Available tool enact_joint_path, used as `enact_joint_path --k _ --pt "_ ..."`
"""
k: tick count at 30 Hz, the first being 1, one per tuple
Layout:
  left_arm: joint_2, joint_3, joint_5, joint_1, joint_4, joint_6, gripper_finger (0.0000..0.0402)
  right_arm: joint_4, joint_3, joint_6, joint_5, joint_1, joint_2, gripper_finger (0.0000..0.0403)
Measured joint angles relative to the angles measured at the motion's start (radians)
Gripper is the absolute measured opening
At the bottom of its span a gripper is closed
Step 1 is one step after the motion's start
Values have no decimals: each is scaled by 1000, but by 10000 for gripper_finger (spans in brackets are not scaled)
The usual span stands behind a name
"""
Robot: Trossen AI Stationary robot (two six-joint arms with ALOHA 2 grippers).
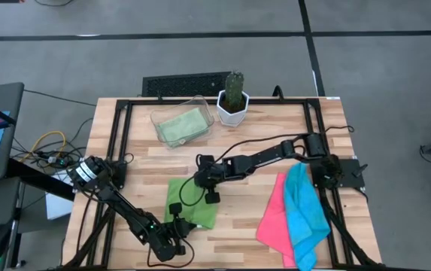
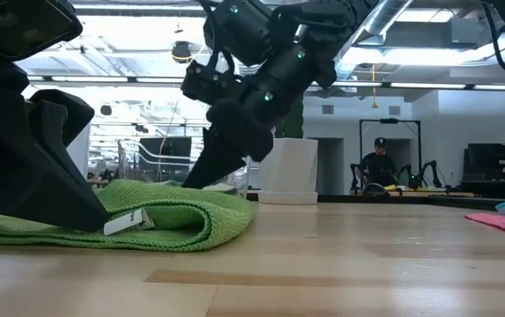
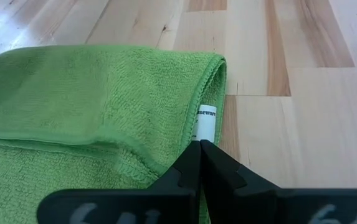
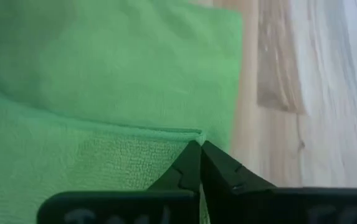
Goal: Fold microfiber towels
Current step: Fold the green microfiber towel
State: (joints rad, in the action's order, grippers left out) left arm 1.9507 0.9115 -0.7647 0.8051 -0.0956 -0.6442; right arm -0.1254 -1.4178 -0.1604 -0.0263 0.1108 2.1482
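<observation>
The bright green towel (image 1: pixel 192 205) is seen lying folded on the table. Its corner pinched in the left gripper (image 3: pixel 199 144) is revealed by the wrist views, as is its edge clamped by the right gripper (image 4: pixel 199 144).

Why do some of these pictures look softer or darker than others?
In the right wrist view, the bright green towel and the table look blurred and washed out; in the left wrist view the towel's weave and white label are crisp. In the low view, ceiling lights behind leave the right arm a dark silhouette. The high view is evenly lit.
</observation>
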Motion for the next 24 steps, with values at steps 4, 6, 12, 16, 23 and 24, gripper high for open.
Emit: enact_joint_path --k 4,6,12,16,23,24 --pt "0 0 0 0 0 0 0 7 0 3 -9 0 0 25" --pt "0 0 0 0 0 0 0 5 0 3 -27 -1 0 19" --pt "0 0 0 0 0 0 0 3 0 7 -29 -4 -8 26" --pt "0 0 0 0 0 0 0 3 0 13 -28 -4 -9 46" --pt "0 0 10 0 0 5 0 7 0 13 28 -4 -9 57" --pt "0 0 14 0 0 7 0 7 0 15 32 -4 -9 62"
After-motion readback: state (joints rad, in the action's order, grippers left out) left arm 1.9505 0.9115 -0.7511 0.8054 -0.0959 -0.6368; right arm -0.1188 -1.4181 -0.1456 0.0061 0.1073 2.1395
